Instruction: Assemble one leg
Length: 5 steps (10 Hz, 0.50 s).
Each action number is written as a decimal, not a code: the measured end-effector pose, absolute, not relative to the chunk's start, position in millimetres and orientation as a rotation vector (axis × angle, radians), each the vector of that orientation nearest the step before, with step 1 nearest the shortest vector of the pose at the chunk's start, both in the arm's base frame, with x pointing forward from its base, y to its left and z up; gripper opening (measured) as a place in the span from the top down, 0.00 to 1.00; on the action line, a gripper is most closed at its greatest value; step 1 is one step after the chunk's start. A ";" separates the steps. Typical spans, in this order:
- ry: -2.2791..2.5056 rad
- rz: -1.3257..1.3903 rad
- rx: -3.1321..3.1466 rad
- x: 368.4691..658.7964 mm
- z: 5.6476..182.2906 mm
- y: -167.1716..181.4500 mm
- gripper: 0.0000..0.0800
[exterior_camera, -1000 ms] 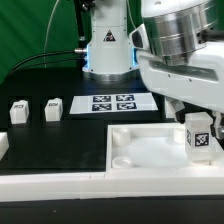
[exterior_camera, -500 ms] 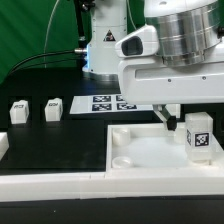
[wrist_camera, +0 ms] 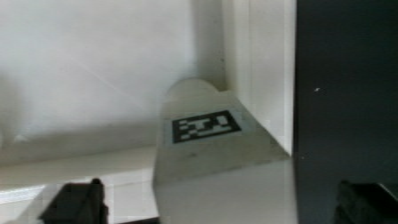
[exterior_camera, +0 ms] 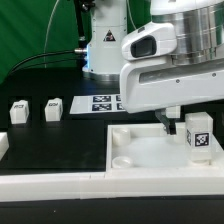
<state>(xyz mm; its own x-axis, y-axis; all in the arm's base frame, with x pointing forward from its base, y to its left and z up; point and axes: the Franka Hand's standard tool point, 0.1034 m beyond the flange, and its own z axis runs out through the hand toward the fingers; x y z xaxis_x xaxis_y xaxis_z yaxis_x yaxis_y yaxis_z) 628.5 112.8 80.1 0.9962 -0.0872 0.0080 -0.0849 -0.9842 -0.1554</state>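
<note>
A leg, a small white block with a marker tag on its face, stands upright at the right side of the large white tray. My gripper hangs just over it. One dark finger shows on the exterior view's left of the leg. In the wrist view the leg rises between my two dark fingertips, with a gap on each side. The gripper is open and touches nothing.
Two more legs stand on the black table at the exterior view's left, and another white part shows at the edge. The marker board lies behind the tray. A white bar runs along the front. The robot base is at the back.
The arm's wrist housing has swung toward the exterior view's left and now covers more of the marker board. The leg in the tray has not moved.
</note>
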 end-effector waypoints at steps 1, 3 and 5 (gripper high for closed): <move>0.129 -0.022 -2.983 628.5 80.1 112.6 0.19; 0.129 -0.022 -2.983 628.5 80.1 112.5 0.36; 0.134 -0.022 -2.986 628.7 79.7 109.3 0.63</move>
<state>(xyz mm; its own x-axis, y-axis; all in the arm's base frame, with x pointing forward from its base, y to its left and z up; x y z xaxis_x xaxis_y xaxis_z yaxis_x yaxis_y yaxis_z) 628.7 109.3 79.7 0.9959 -0.0904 0.0077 -0.0882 -0.9844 -0.1522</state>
